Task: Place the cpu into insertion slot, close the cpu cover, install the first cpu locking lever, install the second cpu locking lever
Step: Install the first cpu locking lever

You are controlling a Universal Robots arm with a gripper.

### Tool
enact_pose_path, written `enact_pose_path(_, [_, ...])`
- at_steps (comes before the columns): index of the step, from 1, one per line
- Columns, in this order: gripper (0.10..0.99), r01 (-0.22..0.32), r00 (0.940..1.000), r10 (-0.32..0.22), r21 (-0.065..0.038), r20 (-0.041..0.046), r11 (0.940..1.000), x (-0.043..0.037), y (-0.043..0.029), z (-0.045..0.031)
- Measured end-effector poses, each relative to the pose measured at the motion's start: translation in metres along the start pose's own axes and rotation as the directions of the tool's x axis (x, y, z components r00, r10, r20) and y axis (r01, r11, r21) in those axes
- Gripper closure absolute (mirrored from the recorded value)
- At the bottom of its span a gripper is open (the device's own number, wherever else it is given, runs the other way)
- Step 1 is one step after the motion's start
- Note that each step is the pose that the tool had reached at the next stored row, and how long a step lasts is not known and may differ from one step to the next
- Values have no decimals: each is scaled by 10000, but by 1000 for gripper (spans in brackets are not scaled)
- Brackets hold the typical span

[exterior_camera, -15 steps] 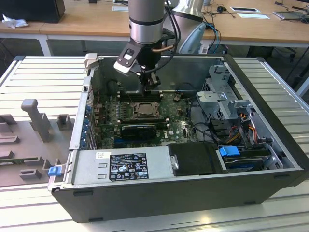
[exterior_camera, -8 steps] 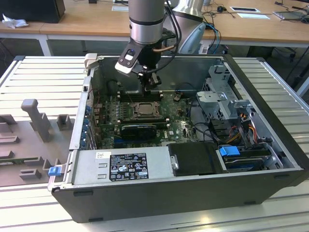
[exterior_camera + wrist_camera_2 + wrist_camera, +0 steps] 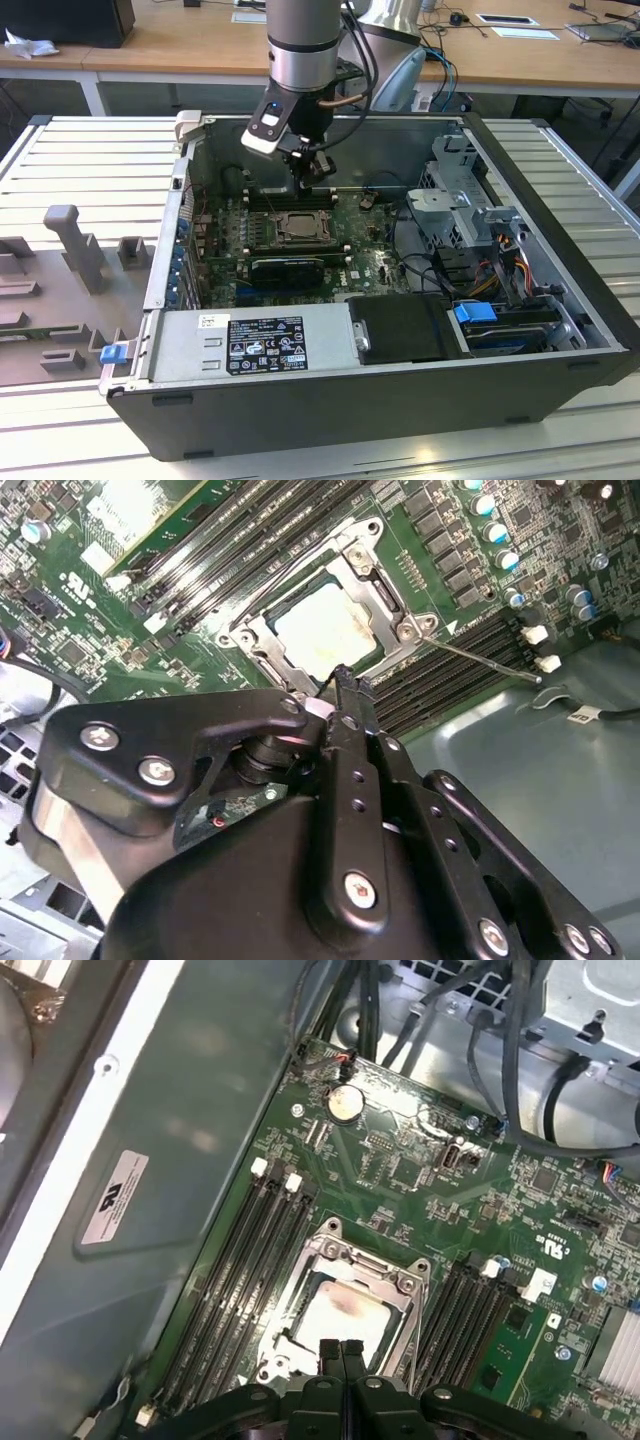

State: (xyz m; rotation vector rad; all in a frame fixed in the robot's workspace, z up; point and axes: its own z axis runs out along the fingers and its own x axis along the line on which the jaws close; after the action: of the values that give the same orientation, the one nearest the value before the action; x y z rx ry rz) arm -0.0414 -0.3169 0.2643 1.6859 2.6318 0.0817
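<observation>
Exterior view: insertion slot [image 3: 298, 228] sits mid-board inside the open computer case [image 3: 400, 410], at 6 o'clock from the tool [image 3: 316, 182] hanging just above. Both wrist views: cpu [image 3: 345, 1312] seated in slot, cpu cover [image 3: 372, 1263] flat around it. Tool fingers [image 3: 328, 1352] clenched together, nothing between them, tips over cover's edge. A thin lever [image 3: 482, 660] angles away from the slot

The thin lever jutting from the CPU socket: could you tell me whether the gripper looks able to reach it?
Probably yes. The shut gripper hangs right at the edge of the socket, and the lever juts out over the memory slots with nothing above it.
</observation>
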Motion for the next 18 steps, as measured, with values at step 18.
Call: enact_pose_path(18, [980,2115,9773,-2115,21,-114,9774,-6,-37,-2])
